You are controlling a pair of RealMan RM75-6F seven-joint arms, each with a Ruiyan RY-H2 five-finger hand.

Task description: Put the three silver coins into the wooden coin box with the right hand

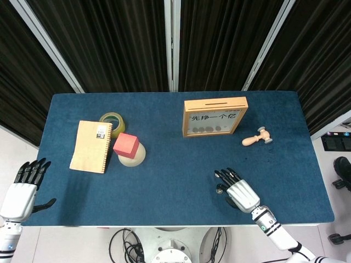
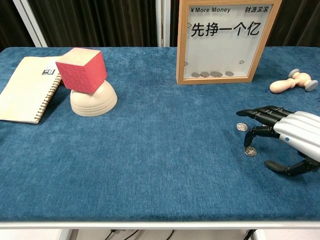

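dark curtains hang behind the blue-felted bench [image 1: 164, 164], and near its front edge on my right side my right hand [image 1: 239, 190] hovers low with its fingers spread and holding nothing, one fingertip [image 2: 248, 143] curled down almost onto the nearer coin [image 2: 250, 151]. a second coin [image 2: 242, 127] lies just beyond it, beside my outstretched fingers; the third i cannot pick out, and i suspect it sits under my hand. the wooden coin box [image 1: 214, 116] stands upright toward the back of the bench, well apart from the coins, its slot in the top edge and a few coins already showing behind its clear front. my left hand [image 1: 23, 186] hangs open off the bench's left corner, out of the job. these coins look thin, stiff, light and smooth, lying flat on soft nap, so i judge there is no edge to get under from above; the felt may give a little, which should help me tip a rim up. i would press a fingertip on one side and bring my thumb to the opposite rim, pinching across the edge. a weak pinch could let the coin slip or flick away.
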